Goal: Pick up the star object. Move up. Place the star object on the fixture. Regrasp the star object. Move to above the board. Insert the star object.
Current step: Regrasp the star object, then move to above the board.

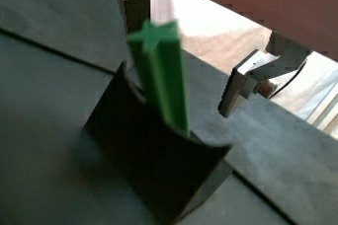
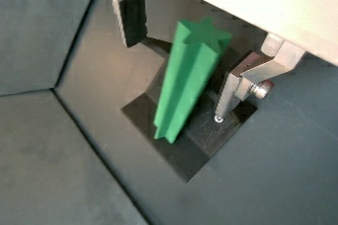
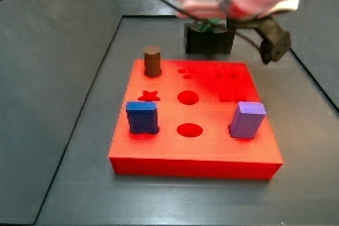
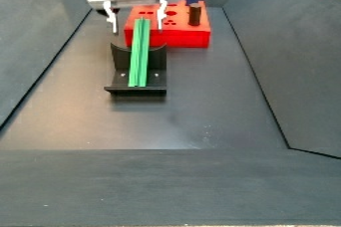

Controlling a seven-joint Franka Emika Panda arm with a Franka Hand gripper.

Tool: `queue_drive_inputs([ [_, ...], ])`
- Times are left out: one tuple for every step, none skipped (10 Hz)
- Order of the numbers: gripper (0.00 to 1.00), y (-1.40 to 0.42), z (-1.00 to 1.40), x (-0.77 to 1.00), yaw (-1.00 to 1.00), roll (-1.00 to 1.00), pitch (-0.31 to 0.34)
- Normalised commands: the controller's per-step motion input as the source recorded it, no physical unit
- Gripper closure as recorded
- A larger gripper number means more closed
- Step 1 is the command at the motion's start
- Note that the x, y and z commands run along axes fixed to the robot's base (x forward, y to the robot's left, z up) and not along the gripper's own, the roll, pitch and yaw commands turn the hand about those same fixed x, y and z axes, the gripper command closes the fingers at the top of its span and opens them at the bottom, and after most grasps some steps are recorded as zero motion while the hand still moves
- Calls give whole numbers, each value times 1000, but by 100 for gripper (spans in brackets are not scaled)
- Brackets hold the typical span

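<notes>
The green star object (image 4: pixel 138 52) leans steeply on the dark fixture (image 4: pixel 136 85), its lower end down on the fixture and its star-shaped end up. It shows in both wrist views (image 1: pixel 166 76) (image 2: pixel 185 81). My gripper (image 4: pixel 138 16) is open and straddles the bar's upper part, with a gap at each finger (image 2: pixel 132 17). The fixture also shows in both wrist views (image 1: pixel 152 155) (image 2: pixel 199 148). The red board (image 3: pixel 199 146) lies beyond the fixture, with its star hole (image 3: pixel 150 94) open. In that side view the bar shows between the fingers.
On the board stand a brown round peg (image 3: pixel 153 63), a blue square peg (image 3: pixel 141 117) and a purple square peg (image 3: pixel 247 120). Sloping dark walls (image 4: pixel 47 62) border the floor on both sides. The board (image 4: pixel 186 29) sits close behind the fixture.
</notes>
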Motion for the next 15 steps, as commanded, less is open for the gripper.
queue_drive_inputs([
  [0, -40, -264, 104, 55, 107, 16],
  [100, 0, 0, 0, 0, 0, 0],
  [100, 14, 1000, -206, 36, -210, -25],
  [100, 13, 1000, -207, 32, -218, -32],
  [100, 20, 1000, -204, 22, -199, -56],
  [100, 20, 1000, -196, 10, -175, -74],
  [100, 20, 1000, -189, -8, -152, -84],
  [100, 24, 1000, -185, -31, -131, -89],
  [100, 27, 1000, -182, -49, -122, -85],
  [100, 28, 1000, -178, -62, -117, -79],
  [100, 31, 1000, -177, -74, -113, -69],
  [100, 34, 1000, -171, -78, -115, -61],
  [100, 36, 1000, -168, -77, -116, -53],
  [100, 40, 1000, -168, -76, -120, -41],
  [100, 43, 1000, -167, -72, -120, -37],
])
